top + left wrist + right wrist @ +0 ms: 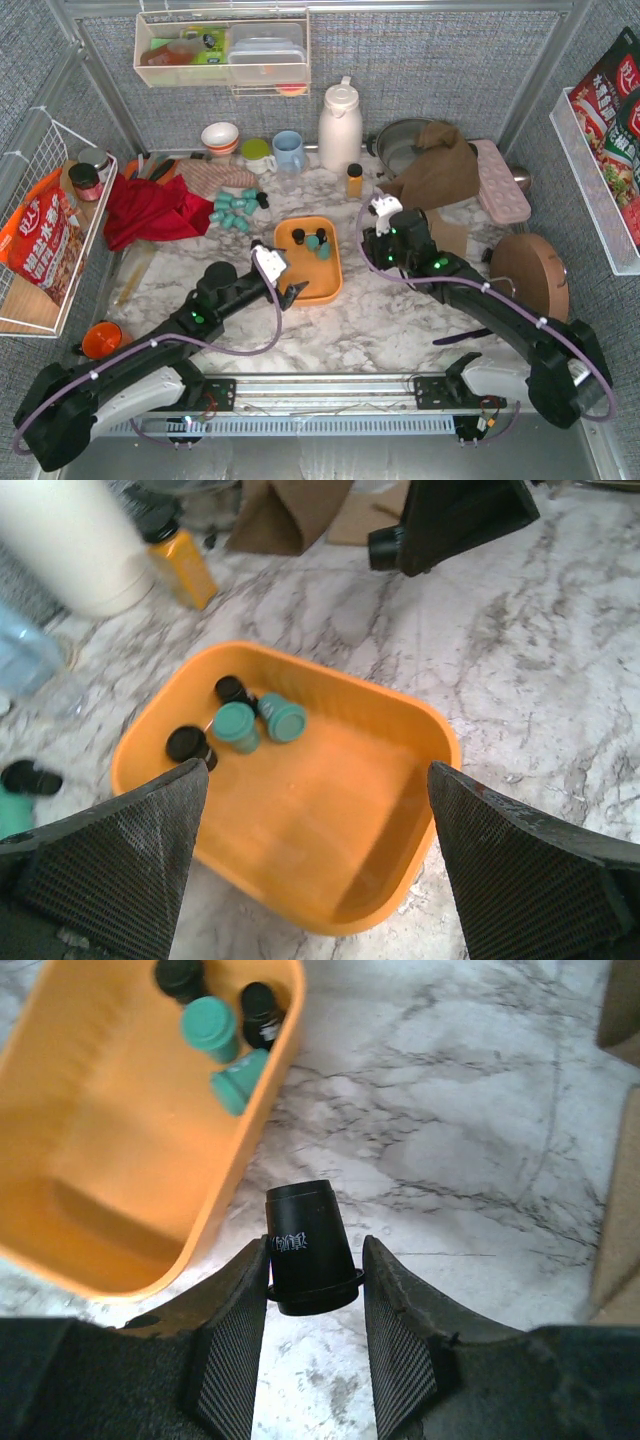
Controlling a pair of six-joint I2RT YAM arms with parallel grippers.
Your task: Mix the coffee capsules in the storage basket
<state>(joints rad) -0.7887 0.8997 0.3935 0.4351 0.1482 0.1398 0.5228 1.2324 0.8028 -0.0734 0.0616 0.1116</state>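
1. A loose cluster of teal, cup-shaped coffee capsules (235, 210) lies on the marbled white surface (380, 320), left of the basket and outside it, near a crumpled red cloth (150, 212).
2. The left tool (318, 780) hovers at the near edge of the shallow orange plastic storage basket (400, 710). Its jaws are spread wide and hold nothing.
3. Inside the basket sit four capsules, two teal (237, 727) and two black (187, 743). They are bunched together at the far end, and the rest of the floor is bare.
4. The right tool (315, 1250) is just right of the basket and outside its rim. Its jaws are set narrow and clamp a single black capsule (305, 1240) by its sides. The capsule is held clear of the surface below.
5. The step in hand looks like gathering: a black capsule is being brought to join the mixed group, with many teal ones left outside.
6. The next move probably calls for carrying the black capsule leftward over the rim with clearance, then releasing it among the others. The right tool should stay clear of the left tool, which waits on the basket's other side.
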